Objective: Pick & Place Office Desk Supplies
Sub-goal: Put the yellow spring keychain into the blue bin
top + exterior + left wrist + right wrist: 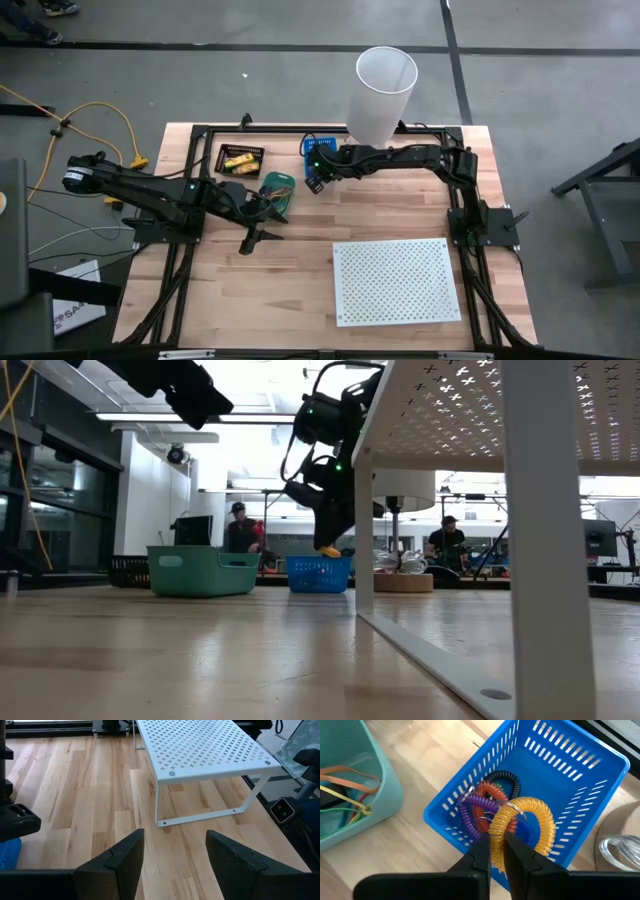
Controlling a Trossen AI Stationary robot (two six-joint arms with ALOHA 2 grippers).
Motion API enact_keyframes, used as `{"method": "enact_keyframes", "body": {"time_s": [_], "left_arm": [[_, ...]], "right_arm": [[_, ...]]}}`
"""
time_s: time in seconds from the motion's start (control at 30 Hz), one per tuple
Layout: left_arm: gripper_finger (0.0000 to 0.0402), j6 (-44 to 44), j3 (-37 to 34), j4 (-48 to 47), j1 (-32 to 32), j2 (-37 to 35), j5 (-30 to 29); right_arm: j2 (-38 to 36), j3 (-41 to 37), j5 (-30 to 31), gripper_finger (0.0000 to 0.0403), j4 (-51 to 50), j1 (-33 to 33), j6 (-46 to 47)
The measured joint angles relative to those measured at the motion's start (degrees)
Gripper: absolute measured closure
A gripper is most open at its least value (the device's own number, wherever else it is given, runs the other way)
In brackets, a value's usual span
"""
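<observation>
In the right wrist view my right gripper is shut on a yellow spiral coil loop, above a small blue basket that holds purple, orange and black coils. The high view places this gripper just near of the blue basket. A teal bin beside the basket holds thin red, orange and yellow rubber bands. Yellow-and-red packs lie in a black tray. My left gripper is open over bare table, its fingers touching nothing. My right gripper pinches the yellow coil loop at its lower stretch between its two fingers, pointing down from above. The loop is at the rim of the basket, as the low view shows.
A lamp with a white tapered shade stands at the table's far edge, next to the right arm. A large white perforated board stands on legs at the near right. People sit in the room beyond the table. Bare wood lies between the arms.
</observation>
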Motion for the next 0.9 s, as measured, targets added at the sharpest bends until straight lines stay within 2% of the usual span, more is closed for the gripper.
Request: {"method": "enact_keyframes", "body": {"time_s": [0.9], "left_arm": [[0.0195,0.0,0.0,0.0,0.0,0.0,0.0]], "right_arm": [[0.0,0.0,1.4,0.0378,0.0,0.0,-0.1]]}}
